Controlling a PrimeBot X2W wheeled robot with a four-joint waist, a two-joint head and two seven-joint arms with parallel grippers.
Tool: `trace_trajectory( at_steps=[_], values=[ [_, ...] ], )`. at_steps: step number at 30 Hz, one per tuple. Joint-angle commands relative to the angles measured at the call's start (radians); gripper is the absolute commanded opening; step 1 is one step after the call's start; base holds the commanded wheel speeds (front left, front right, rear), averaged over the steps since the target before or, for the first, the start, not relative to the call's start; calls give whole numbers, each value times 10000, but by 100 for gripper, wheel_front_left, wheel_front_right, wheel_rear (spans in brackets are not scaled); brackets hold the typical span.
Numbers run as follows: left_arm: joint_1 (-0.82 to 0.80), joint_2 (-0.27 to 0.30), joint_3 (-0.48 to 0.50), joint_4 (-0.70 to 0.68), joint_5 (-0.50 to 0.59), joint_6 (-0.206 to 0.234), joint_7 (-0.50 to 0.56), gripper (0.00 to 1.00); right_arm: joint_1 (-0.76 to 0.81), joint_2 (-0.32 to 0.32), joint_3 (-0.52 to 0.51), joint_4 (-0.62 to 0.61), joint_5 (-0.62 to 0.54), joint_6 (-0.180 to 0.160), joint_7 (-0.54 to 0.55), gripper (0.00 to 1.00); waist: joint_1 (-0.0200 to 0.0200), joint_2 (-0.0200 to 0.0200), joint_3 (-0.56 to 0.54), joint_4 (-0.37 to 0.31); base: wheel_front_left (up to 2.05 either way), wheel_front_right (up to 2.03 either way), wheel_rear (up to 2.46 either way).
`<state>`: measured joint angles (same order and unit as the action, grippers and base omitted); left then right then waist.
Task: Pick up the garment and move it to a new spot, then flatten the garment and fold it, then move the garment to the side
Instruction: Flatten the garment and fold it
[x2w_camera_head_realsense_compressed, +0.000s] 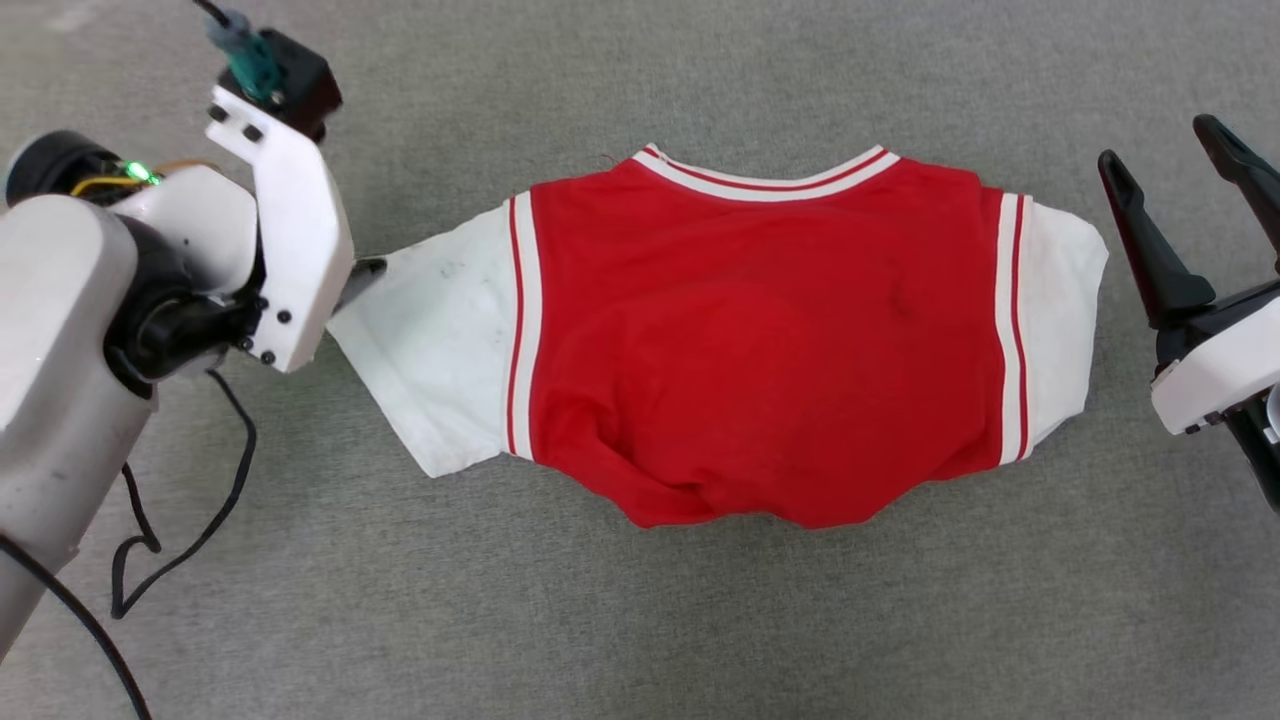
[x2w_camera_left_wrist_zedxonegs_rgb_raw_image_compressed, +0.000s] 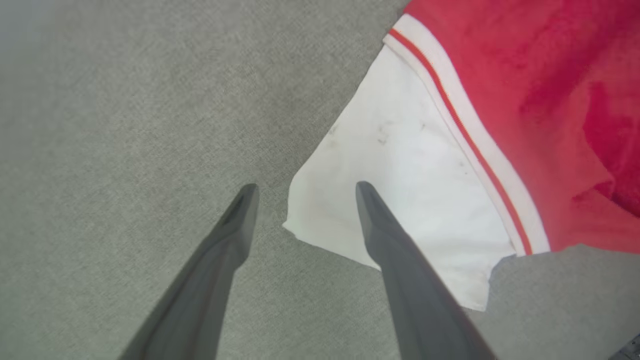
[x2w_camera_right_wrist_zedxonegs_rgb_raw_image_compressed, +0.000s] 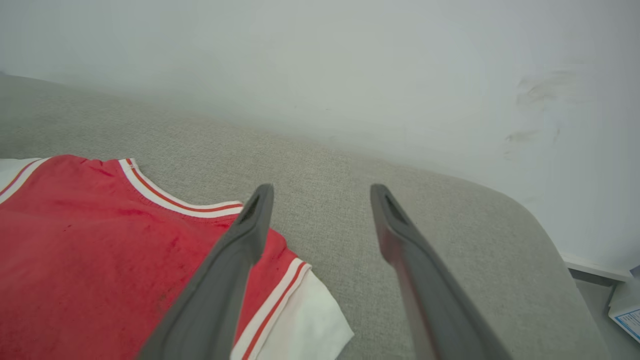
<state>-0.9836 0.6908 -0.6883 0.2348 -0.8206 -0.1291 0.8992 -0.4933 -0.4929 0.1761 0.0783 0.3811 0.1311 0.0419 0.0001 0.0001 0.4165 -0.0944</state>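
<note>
The garment (x2w_camera_head_realsense_compressed: 760, 340) lies on the grey cloth surface, red body up, folded so its bottom edge is tucked under, white sleeves spread to both sides. No numbers or letters show. My left gripper (x2w_camera_left_wrist_zedxonegs_rgb_raw_image_compressed: 305, 192) hovers open over the outer corner of the left sleeve (x2w_camera_left_wrist_zedxonegs_rgb_raw_image_compressed: 400, 170), one finger above the cloth, the other above bare surface. In the head view the left wrist (x2w_camera_head_realsense_compressed: 285, 230) covers most of those fingers. My right gripper (x2w_camera_head_realsense_compressed: 1175, 150) stands open just past the right sleeve (x2w_camera_head_realsense_compressed: 1065, 300), off the cloth. In the right wrist view the garment (x2w_camera_right_wrist_zedxonegs_rgb_raw_image_compressed: 100, 250) sits left of the right gripper (x2w_camera_right_wrist_zedxonegs_rgb_raw_image_compressed: 320, 192).
A black cable (x2w_camera_head_realsense_compressed: 180, 500) loops down from the left arm over the grey surface (x2w_camera_head_realsense_compressed: 640, 620). A pale wall (x2w_camera_right_wrist_zedxonegs_rgb_raw_image_compressed: 350, 65) rises behind the surface's rounded far edge. The floor and a white box corner (x2w_camera_right_wrist_zedxonegs_rgb_raw_image_compressed: 625, 310) lie beyond that edge.
</note>
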Motion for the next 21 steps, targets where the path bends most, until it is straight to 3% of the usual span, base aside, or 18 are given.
trace_trajectory(
  at_steps=[1,8,9,10,11,16,21],
  values=[
    [-185,91,-329,150,-110,5,224,100,-52,63,22,-3,40,-7,-3,100,-1,-1,158,-91,0,0,0],
    [-315,152,-1488,962,-592,3,918,100,-390,60,349,271,242,-7,-111,100,-1,-1,431,-301,0,0,0],
    [-299,160,-1672,980,-641,3,903,78,-449,21,391,337,273,-7,-141,100,-1,-1,435,-312,0,0,0],
    [-291,176,-1768,1025,-718,3,807,20,-516,-21,410,401,293,-7,-171,100,-1,-1,422,-318,0,0,0],
    [-296,190,-1840,1072,-823,3,737,0,-581,-81,435,455,330,-7,-176,100,-1,-1,391,-321,0,0,0],
    [-590,546,-2191,897,-1073,4,171,0,-1066,-592,492,622,406,-7,-59,100,-1,-1,92,-220,0,0,0],
    [-712,920,-2488,406,-1289,4,-515,0,-1824,-1783,1251,476,938,-7,1073,100,-1,-1,-133,41,0,0,0]
  ],
)
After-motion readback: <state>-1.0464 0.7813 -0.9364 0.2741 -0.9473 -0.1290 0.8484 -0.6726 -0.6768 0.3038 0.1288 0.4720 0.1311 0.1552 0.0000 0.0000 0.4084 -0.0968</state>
